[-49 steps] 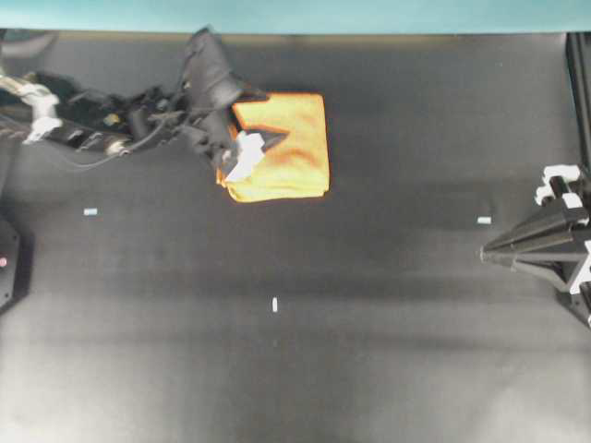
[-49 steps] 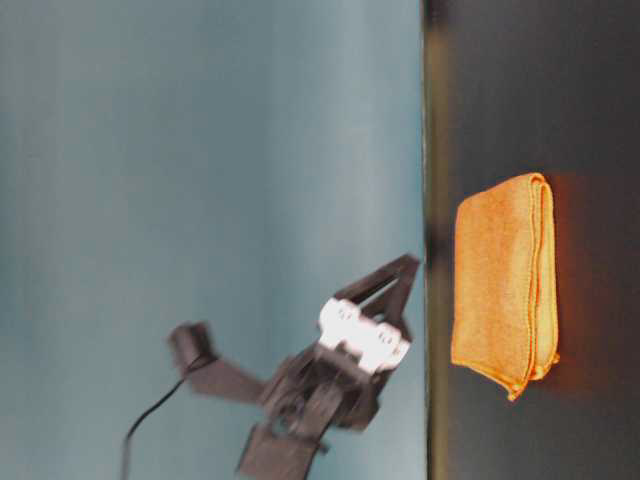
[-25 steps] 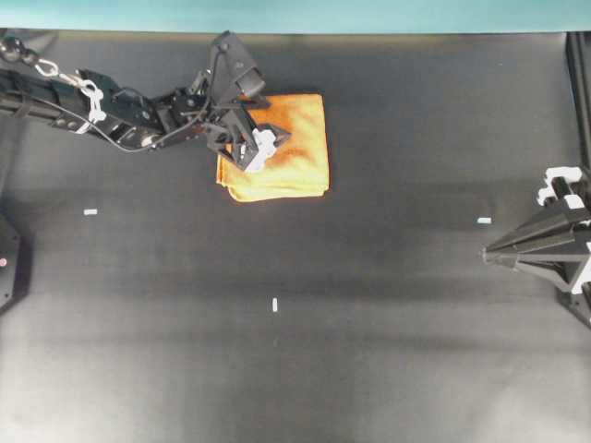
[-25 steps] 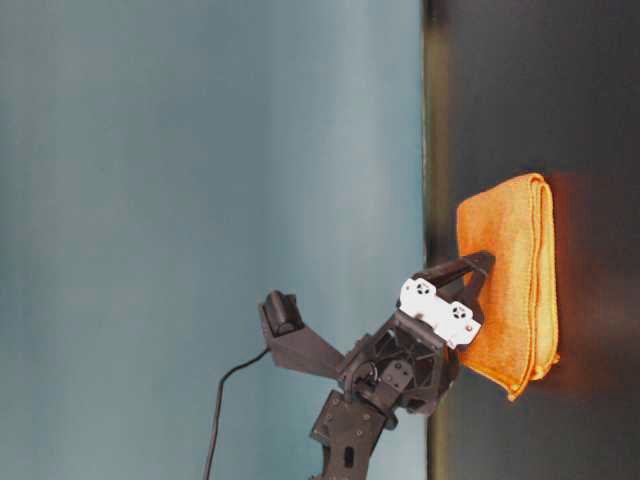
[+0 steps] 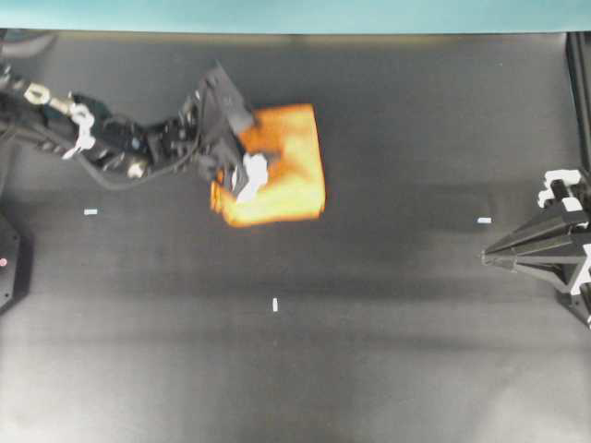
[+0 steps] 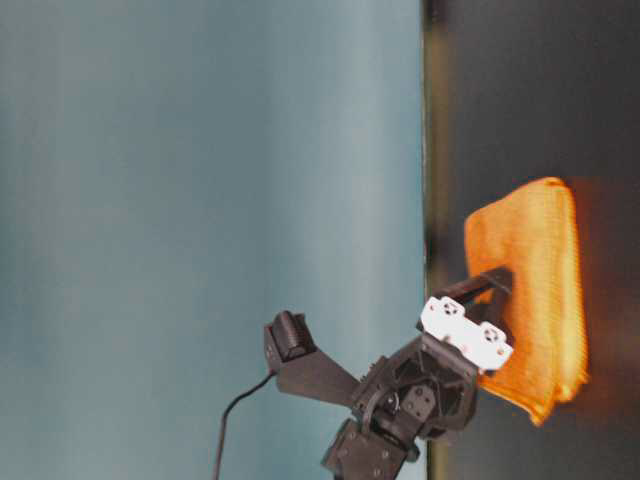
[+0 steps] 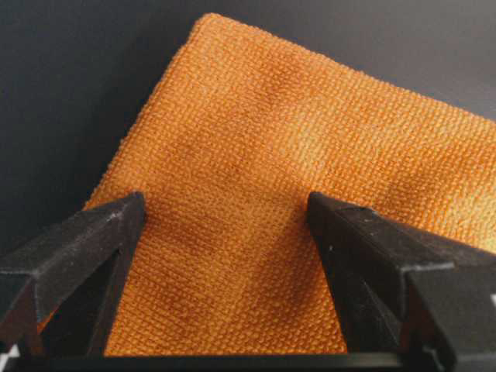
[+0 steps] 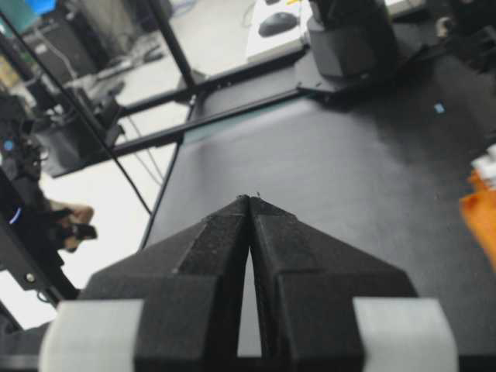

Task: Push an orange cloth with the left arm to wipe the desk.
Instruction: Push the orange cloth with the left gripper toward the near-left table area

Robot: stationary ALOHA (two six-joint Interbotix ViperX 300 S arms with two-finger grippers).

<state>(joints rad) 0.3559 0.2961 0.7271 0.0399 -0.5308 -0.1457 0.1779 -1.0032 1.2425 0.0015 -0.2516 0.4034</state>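
The orange cloth (image 5: 282, 166) lies on the black desk (image 5: 369, 351) at the back, left of the middle, and looks motion-blurred. The left arm reaches in from the left, and its gripper (image 5: 247, 149) rests on the cloth's left part. In the left wrist view the left gripper (image 7: 225, 203) stands open, both black fingertips (image 7: 128, 213) down on the orange cloth (image 7: 256, 155), with nothing pinched between them. At table level the left gripper (image 6: 492, 292) presses against the orange cloth (image 6: 545, 280). The right gripper (image 5: 488, 255) sits shut at the right edge, its jaws (image 8: 249, 200) together.
Small white tape marks (image 5: 90, 211) (image 5: 275, 305) (image 5: 484, 221) dot the desk. A teal strip (image 5: 295, 14) runs along the far edge. A black base (image 5: 7, 263) stands at the left edge. A sliver of the orange cloth (image 8: 480, 213) shows in the right wrist view.
The left gripper came down onto the cloth's left part. In the last half second the cloth slid a little toward the near side with the gripper on it. The right arm stayed put.
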